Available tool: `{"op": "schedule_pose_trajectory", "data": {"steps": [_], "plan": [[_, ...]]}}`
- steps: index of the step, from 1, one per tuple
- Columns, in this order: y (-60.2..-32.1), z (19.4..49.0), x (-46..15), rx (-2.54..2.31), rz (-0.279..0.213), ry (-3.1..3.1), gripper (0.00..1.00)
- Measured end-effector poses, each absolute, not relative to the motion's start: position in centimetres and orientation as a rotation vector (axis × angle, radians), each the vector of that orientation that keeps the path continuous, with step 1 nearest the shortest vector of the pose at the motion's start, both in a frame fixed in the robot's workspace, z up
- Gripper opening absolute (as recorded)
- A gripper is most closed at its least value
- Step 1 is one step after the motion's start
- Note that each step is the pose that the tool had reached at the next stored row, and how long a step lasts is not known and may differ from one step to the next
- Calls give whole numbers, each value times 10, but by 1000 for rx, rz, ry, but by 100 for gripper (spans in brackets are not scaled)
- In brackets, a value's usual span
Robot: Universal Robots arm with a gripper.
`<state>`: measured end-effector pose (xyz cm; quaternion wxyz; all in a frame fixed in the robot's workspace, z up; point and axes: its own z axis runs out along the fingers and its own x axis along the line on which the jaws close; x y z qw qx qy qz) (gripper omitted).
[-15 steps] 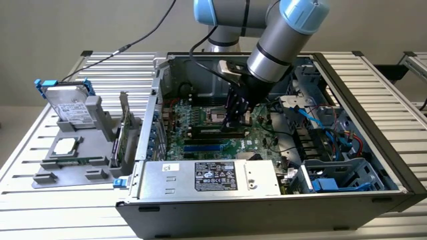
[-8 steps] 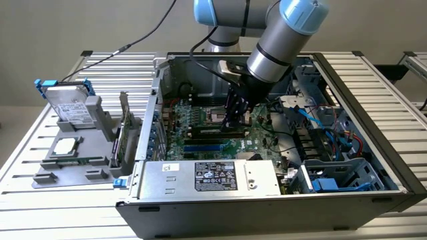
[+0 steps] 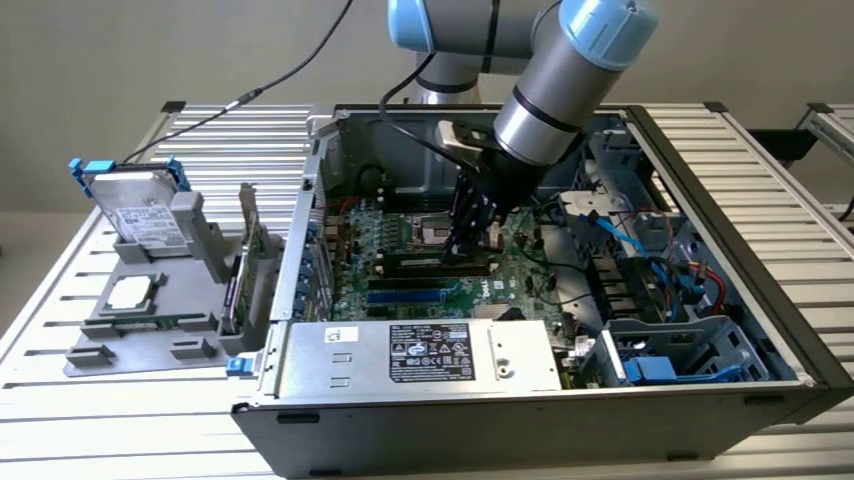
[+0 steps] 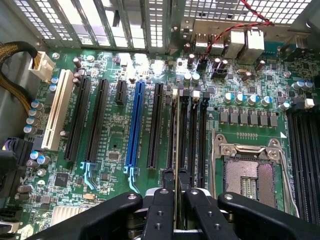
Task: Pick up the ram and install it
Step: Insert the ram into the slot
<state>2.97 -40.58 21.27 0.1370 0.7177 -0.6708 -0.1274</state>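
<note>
The ram (image 4: 176, 125) shows edge-on as a thin strip standing along one of the black memory slots (image 4: 192, 130), next to the CPU socket (image 4: 250, 172). My gripper (image 4: 175, 176) is shut on it, one black finger pressed to each side near its end. In the exterior view the gripper (image 3: 462, 243) reaches down inside the open computer case, its fingertips low over the motherboard (image 3: 400, 235) at the memory slots. I cannot tell how deep the stick sits in the slot.
The case walls (image 3: 314, 200) ring the work area, with a silver power supply (image 3: 420, 355) at the front and blue cables (image 3: 654, 250) toward the exterior view's right. A grey fixture (image 3: 134, 330) outside the case carries a hard drive (image 3: 140, 215) and an upright card (image 3: 247, 265).
</note>
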Motion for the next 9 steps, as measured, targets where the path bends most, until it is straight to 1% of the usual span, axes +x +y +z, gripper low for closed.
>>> {"op": "schedule_pose_trajectory", "data": {"steps": [9], "plan": [[-406, 213, 30, 2075, -369, -1943, 14]]}}
